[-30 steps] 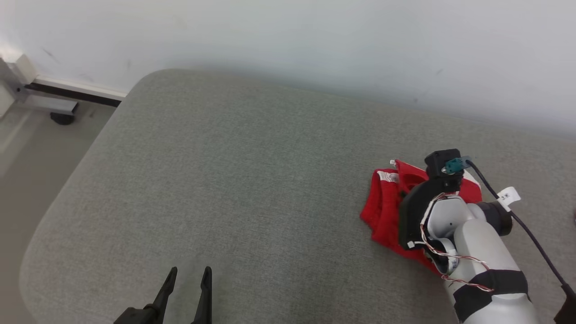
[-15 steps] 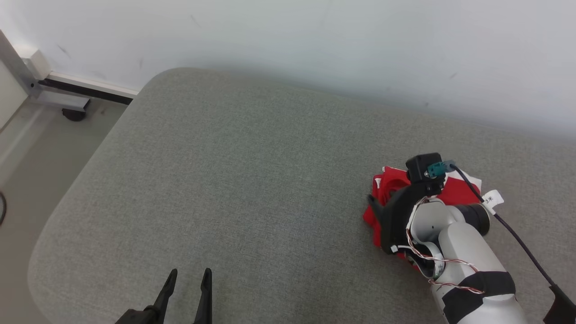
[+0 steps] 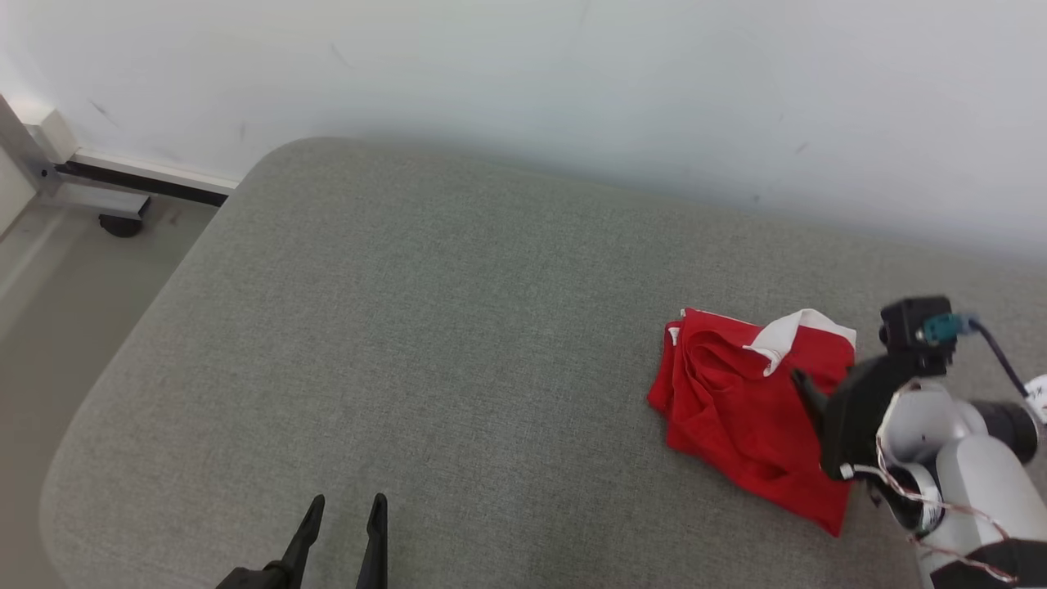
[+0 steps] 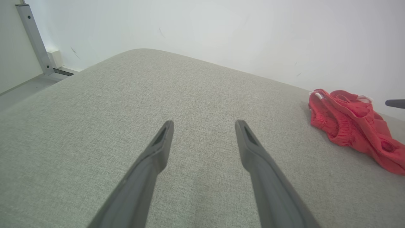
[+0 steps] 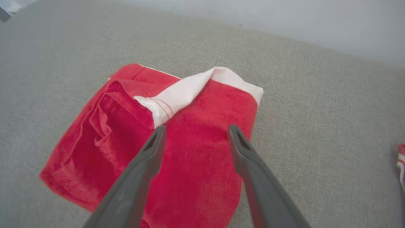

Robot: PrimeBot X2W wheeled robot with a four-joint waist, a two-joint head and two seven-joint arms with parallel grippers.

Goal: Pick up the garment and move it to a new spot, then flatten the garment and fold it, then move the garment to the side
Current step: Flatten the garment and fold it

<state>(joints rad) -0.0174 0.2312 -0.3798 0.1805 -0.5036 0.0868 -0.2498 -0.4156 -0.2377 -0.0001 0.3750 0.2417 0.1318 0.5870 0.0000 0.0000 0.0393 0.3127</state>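
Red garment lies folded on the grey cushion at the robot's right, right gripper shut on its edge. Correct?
No: the right gripper is open, fingers spread over the red garment, gripping nothing; the right wrist view shows it. The garment does lie folded on the grey cushion at the robot's right.

Work surface: a grey woven upholstered cushion [image 3: 393, 327] with a rounded far-left corner, running out of view to the right. Far side: a plain white wall [image 3: 572, 74], lightly scuffed in several places, with a soft shadow where the cushion meets it. Left: pale floor [image 3: 41, 327]. At the far left, a grey metal frame [image 3: 82, 192] stands against the wall, a black caster [image 3: 121, 225] under it. Lighting is even and diffuse.
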